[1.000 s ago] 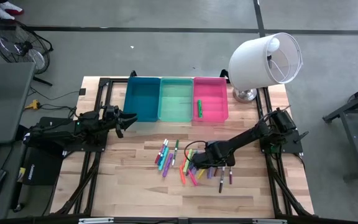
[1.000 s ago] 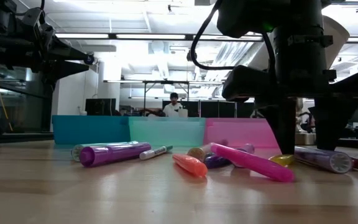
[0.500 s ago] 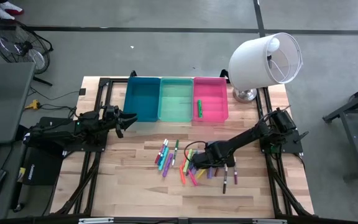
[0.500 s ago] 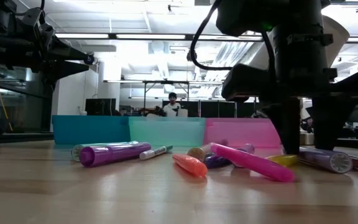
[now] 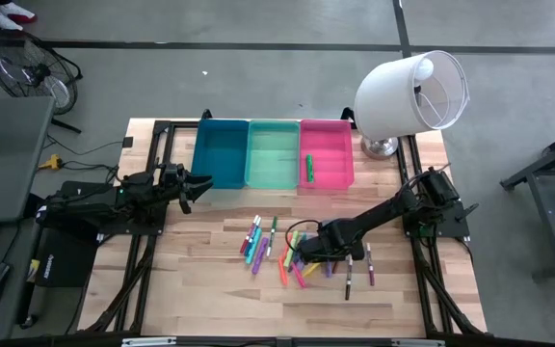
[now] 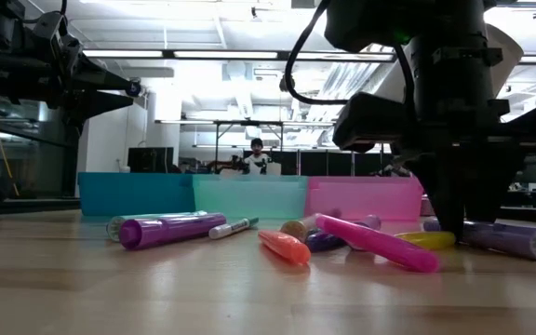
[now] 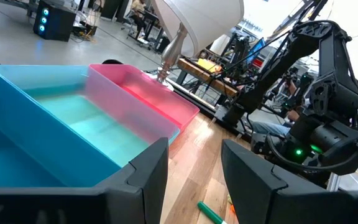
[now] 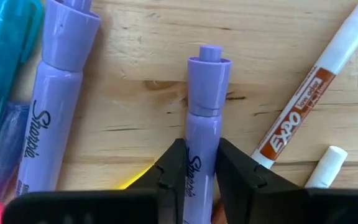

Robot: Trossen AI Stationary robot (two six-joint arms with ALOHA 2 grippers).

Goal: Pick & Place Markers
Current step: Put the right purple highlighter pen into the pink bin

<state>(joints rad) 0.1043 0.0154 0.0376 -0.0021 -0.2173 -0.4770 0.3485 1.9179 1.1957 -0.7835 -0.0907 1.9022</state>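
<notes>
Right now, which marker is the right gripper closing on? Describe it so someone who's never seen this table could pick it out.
Start at the pile of markers in front of the three bins; the right gripper is down at the pile's right edge. Between its fingers lies a lavender Sharpie, flat on the wood. A second lavender Sharpie lies beside it untouched, and a white Expo marker lies on the other side.

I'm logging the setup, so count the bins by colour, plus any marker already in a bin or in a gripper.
Blue bin: 1
Mint green bin: 1
Pink bin: 1
Green marker lying in the pink bin: 1
Purple marker pinched by the right gripper: 1
Total: 5 (3 bins, 2 markers)
</notes>
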